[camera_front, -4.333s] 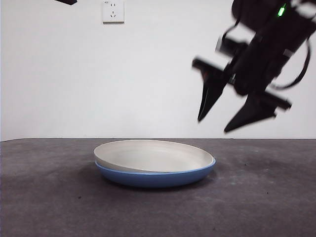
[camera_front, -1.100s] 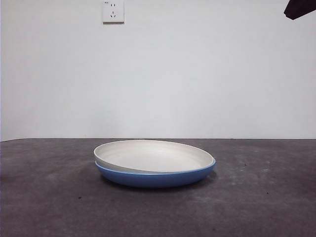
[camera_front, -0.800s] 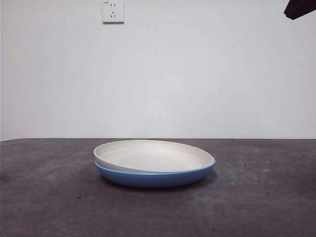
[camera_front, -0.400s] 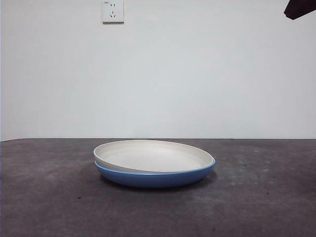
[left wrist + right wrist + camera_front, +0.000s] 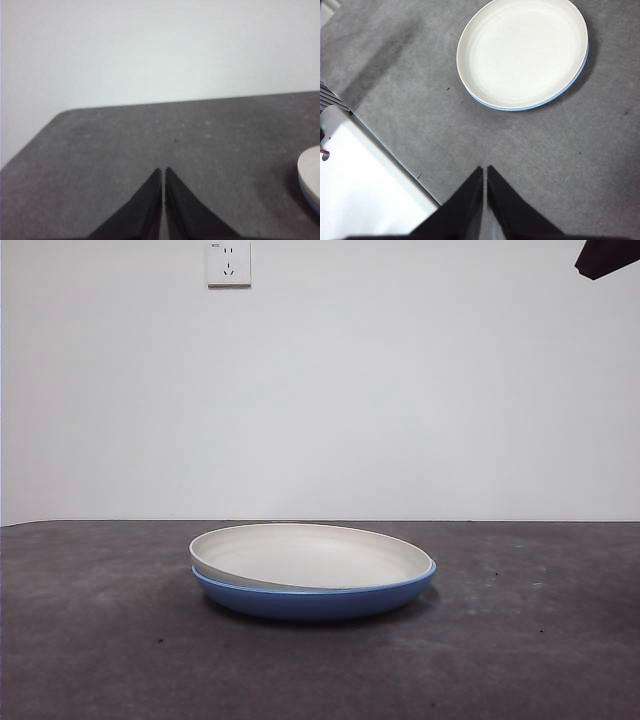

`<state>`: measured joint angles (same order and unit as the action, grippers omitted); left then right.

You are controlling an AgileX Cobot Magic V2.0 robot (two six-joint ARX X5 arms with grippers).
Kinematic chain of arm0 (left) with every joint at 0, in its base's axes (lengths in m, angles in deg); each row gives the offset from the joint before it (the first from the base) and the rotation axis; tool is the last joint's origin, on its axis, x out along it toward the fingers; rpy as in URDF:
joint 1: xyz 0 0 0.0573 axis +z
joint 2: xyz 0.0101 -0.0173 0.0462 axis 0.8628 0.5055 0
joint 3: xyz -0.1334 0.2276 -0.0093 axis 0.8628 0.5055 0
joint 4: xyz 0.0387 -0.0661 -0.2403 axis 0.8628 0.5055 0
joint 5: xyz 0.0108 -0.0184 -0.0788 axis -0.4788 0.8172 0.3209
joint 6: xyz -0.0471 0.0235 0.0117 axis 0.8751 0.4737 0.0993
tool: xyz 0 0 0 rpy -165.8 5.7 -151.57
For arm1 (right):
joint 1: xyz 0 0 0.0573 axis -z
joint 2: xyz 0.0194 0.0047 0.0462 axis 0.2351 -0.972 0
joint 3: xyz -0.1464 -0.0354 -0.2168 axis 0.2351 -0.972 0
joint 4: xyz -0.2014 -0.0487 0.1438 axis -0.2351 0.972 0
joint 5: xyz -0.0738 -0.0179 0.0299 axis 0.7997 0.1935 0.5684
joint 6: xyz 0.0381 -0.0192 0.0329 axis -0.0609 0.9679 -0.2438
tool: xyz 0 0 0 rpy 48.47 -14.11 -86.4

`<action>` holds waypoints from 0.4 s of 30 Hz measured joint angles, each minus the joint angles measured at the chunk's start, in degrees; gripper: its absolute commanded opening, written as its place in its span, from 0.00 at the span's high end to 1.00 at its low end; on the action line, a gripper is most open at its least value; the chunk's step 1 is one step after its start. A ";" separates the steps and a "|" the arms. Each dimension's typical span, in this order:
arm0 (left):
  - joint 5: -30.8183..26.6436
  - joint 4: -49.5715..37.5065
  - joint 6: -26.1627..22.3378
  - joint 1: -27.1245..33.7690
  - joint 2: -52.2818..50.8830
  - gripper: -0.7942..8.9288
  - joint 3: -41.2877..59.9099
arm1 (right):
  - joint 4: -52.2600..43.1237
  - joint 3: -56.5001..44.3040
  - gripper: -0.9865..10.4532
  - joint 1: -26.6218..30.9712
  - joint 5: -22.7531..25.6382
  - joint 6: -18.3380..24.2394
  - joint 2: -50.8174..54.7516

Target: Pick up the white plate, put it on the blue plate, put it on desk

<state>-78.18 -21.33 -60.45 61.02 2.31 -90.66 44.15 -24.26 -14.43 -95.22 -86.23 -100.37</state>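
Note:
The white plate (image 5: 310,553) rests inside the blue plate (image 5: 315,600), slightly tilted, at the middle of the desk (image 5: 100,640). From high above, the right wrist view shows the white plate (image 5: 522,50) with a thin arc of the blue plate (image 5: 530,106) along its edge. My right gripper (image 5: 484,170) is shut, empty and raised well away from the plates; its black tip (image 5: 605,255) shows at the front view's top right corner. My left gripper (image 5: 163,171) is shut and empty over bare desk, with the white plate's rim (image 5: 310,172) off to one side.
A white wall with a socket (image 5: 229,262) stands behind the desk. In the right wrist view the desk's edge and a white base (image 5: 365,190) lie beside the gripper.
Five seconds ago a gripper hung open above the plates' right side; it has since withdrawn to the top right corner. Over the last second only my left gripper has moved.

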 measured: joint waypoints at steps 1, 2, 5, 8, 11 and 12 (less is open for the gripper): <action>0.00 0.15 0.02 0.00 0.00 0.91 0.37 | 0.00 0.00 0.91 0.00 0.00 0.00 0.00; 0.00 0.33 0.15 0.00 0.00 0.91 0.66 | 0.00 0.00 0.91 0.00 0.00 0.00 0.00; 0.00 0.24 0.66 0.00 0.00 0.91 0.70 | 0.00 0.00 0.91 0.00 0.00 0.00 0.00; 0.00 2.89 1.18 0.00 0.00 0.91 0.70 | -0.02 0.00 0.91 0.00 0.00 0.00 0.00; 0.00 6.23 1.27 0.00 0.00 0.91 0.70 | 0.00 0.00 0.91 0.00 0.00 0.00 0.00; -0.02 7.13 1.31 0.00 0.00 0.91 0.70 | -0.02 0.00 0.91 0.00 0.00 0.00 0.00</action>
<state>-78.20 -14.21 -59.14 61.02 2.31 -89.96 44.13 -24.26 -14.43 -95.22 -86.23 -100.37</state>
